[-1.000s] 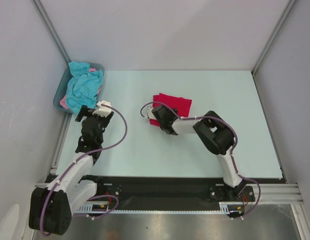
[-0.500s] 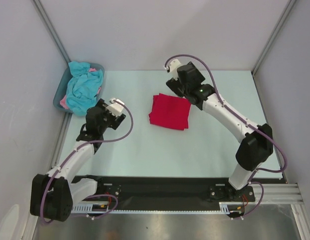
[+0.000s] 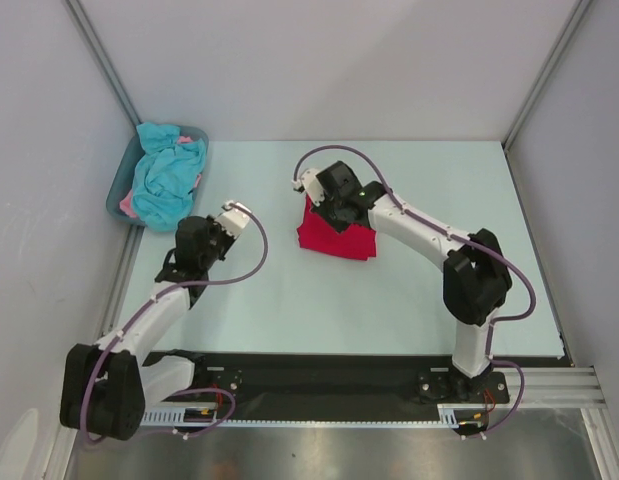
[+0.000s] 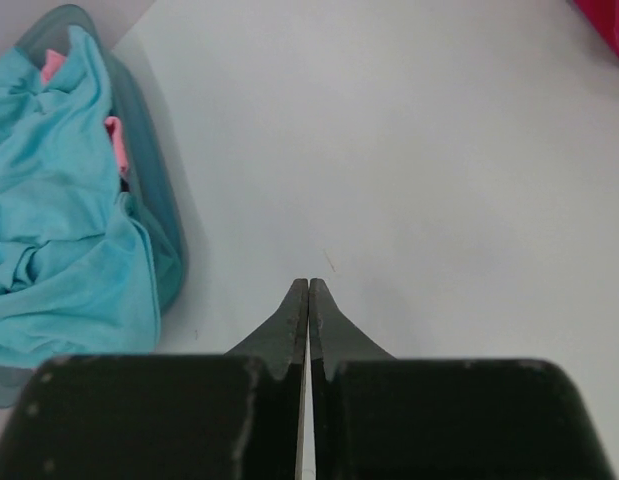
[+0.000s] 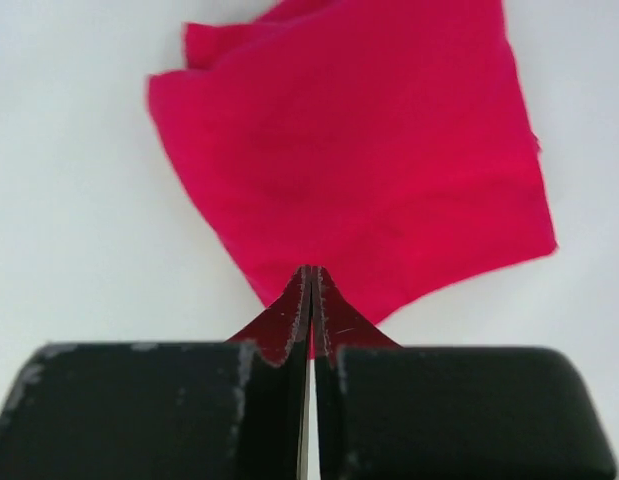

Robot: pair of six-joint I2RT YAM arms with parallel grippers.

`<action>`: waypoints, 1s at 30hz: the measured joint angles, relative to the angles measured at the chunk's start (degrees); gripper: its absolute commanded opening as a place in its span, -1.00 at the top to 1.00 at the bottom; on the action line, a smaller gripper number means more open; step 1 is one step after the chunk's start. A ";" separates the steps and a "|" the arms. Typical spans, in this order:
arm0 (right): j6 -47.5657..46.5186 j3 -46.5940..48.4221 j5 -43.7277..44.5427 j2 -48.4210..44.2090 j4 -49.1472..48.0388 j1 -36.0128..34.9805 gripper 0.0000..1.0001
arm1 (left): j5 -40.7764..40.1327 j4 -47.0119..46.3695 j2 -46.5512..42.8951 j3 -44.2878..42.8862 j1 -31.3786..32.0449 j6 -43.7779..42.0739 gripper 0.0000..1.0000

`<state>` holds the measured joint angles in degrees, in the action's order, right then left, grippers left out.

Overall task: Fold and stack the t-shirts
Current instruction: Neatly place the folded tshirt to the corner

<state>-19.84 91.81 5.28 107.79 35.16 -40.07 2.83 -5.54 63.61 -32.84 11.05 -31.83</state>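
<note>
**Work surface.** The table (image 3: 289, 310) is pale and flat. A grey-blue tub (image 3: 116, 196) stands at its far left corner.

**T-shirts.**
- The red t-shirt (image 3: 339, 238) lies flat about the middle of the table, well apart from the tub. It is folded into a rough square. In the right wrist view a second layer of the same cloth shows past one far corner of the square.
- The turquoise t-shirt (image 3: 167, 176) is crumpled in the tub. It fills most of the tub and hangs over the rim on the near side.
- The pink t-shirt (image 3: 127, 208) is also in the tub, under the turquoise one. Only small patches of it show.

**Left gripper** (image 4: 308, 287). Both fingers are pressed together along their full length and nothing is between them. The tips point at bare table, in the open stretch between the tub and the red t-shirt. The red t-shirt shows only as a sliver at the top right corner of the left wrist view.

**Right gripper** (image 5: 311, 272). Both fingers are closed flat against each other. The tips sit at the nearest corner of the red t-shirt as the right wrist camera sees it. It cannot be determined whether any cloth is pinched between them or whether the tips touch the cloth. In the top view the right arm reaches from its base across the table, and its wrist covers the far left part of the red t-shirt.
</note>
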 measured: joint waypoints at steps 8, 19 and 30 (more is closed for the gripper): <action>0.04 2.84 -6.03 6.51 -0.24 -4.02 1.00 | -5.09 -3.80 -7.87 4.59 -0.46 0.92 0.99; -4.59 -1.90 1.18 8.83 -5.42 -13.09 -0.28 | -6.78 -4.70 -7.87 6.82 -0.74 1.88 0.84; -23.91 -26.18 25.90 -0.57 -23.65 -19.28 -0.63 | -7.02 -4.63 -7.87 6.91 -0.85 1.84 0.47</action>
<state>-43.75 65.63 31.18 107.22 11.51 -59.35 -4.19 -10.17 55.75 -25.93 10.20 -30.00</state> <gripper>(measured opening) 0.811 0.255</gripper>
